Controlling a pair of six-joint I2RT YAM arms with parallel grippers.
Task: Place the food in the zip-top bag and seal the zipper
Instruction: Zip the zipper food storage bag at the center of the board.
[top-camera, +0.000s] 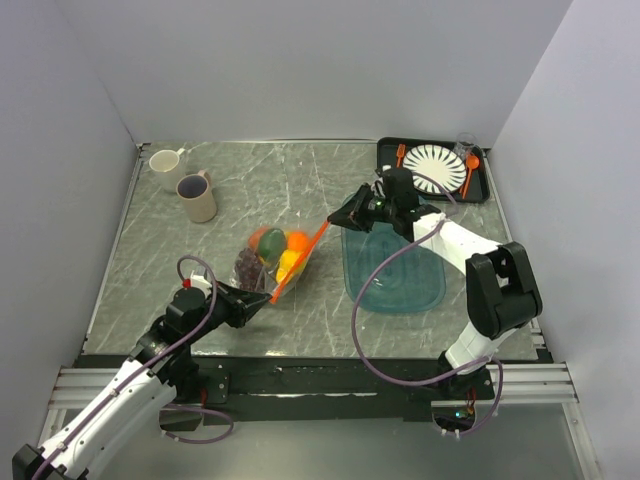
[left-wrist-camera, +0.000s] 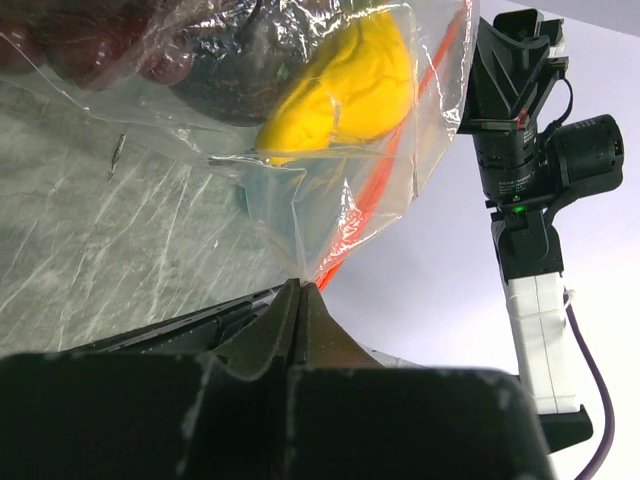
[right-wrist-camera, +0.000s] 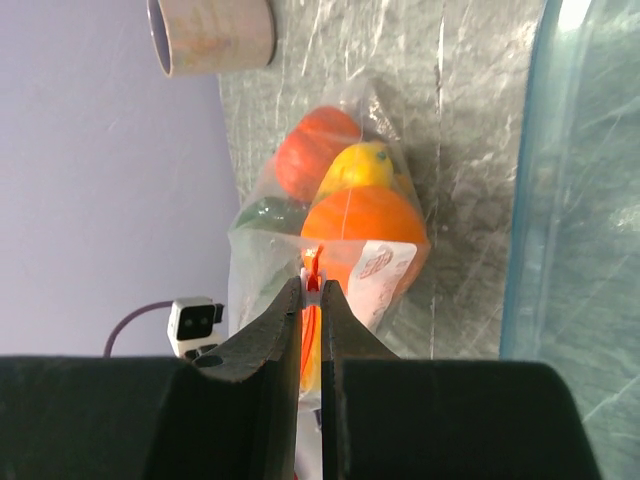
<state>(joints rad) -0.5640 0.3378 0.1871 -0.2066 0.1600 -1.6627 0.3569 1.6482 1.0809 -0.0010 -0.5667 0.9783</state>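
The zip-top bag (top-camera: 262, 262) is near the middle of the bench with the food (top-camera: 297, 241) inside: orange, yellow, green, red-orange and dark purple pieces. The zipper (top-camera: 303, 258) stretches taut and slanted between both grippers. The left gripper (top-camera: 266, 297), toward the near edge, has its jaws pressed together on the strip's near end. The right gripper (top-camera: 337, 220) pinches the far end at the white slider, jaws narrow. A teal tray (top-camera: 395, 285) lies just beside the bag, toward the right edge.

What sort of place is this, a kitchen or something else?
Probably a robot test cell, not a kitchen: plain panels wall in a marble-look table, two arms are bolted to a metal rail at its edge, and the zip-top bag holds plastic toy fruit.
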